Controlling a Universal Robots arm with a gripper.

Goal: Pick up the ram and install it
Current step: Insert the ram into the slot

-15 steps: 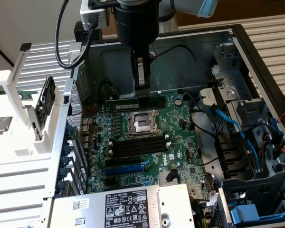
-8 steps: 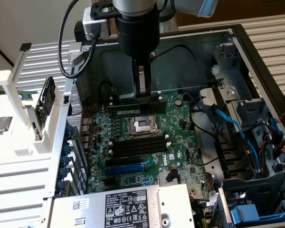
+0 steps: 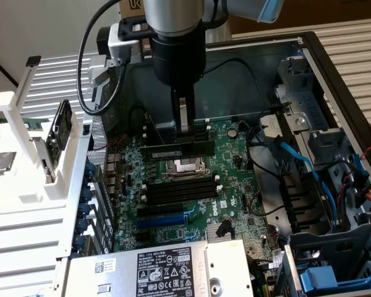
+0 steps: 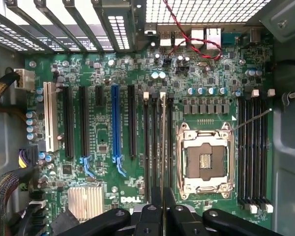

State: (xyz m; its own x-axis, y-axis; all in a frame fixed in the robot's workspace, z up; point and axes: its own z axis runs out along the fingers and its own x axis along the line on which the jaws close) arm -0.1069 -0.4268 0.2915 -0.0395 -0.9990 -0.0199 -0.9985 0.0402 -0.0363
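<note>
Midway through a memory install inside an open desktop case. Pick-up plainly done: the ram, a long, thin, dark green stick, pinched at mid-length by the gripper, fingers drawn nearly together on its upper edge. Held level and clear of the motherboard, not touching it.

From the wrist view, seen edge-on as a pale sliver running lengthwise over the bank of black memory slots, between the CPU socket and the blue expansion slot. Seemingly lined up with one slot of that bank. Not yet seated, judging by the bank's slots lying bare in the exterior view. Seating itself left undone.

All around, hard and fine-grained surfaces: glossy green board studded with small silvery capacitor cans, bright stamped-steel frame round the socket, finned aluminium heatsink, ribbed and perforated sheet metal at the case's rear, a twisted red wire looped across the port block. Slots long, narrow and matte black, with white latches at the ends.
</note>
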